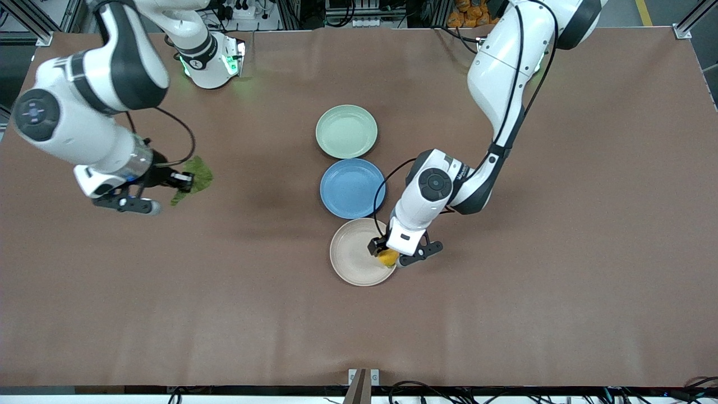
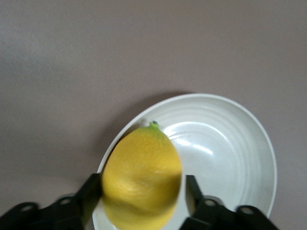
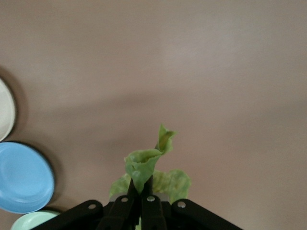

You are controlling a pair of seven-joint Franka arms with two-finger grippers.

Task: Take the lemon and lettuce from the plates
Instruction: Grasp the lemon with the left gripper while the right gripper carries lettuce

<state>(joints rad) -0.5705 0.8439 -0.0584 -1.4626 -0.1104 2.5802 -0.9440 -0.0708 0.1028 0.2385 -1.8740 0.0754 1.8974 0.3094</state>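
Right arm: we see it come in from the upper left of the front view and bend down to the middle left of that frame.
Right gripper point(image 1: 178, 180): it is over bare table toward the right arm's end, well apart from all three plates; in the right wrist view point(image 3: 142, 195) we see its fingers pressed together on the leaf.
Lettuce point(image 1: 193, 179): we find the wrinkly green leaf pinched in the right gripper at the middle left of the front view; in the right wrist view point(image 3: 146, 167) it stands up from between the closed fingertips, low and central in that frame.
Pale green plate point(image 1: 346, 132): we place it just above centre in the front view, the farthest of the three from the front camera.
Blue plate point(image 1: 352, 188): we see it at the centre of the front view, between the green plate and the beige one, just beside both.
Beige-white plate point(image 1: 359, 252): it is just below centre in the front view, nearest the camera of the three; its rim point(image 2: 230, 103) fills the lower right of the left wrist view.
Lemon point(image 1: 387, 257): we see it at the beige-white plate's edge; in the left wrist view point(image 2: 142, 178) it sits at the lower centre.
Left gripper point(image 1: 387, 253): its fingers point(image 2: 194, 194) are still open, closing in on the lemon's two sides.
Left arm: we follow it from the upper right of the front view to just below centre.
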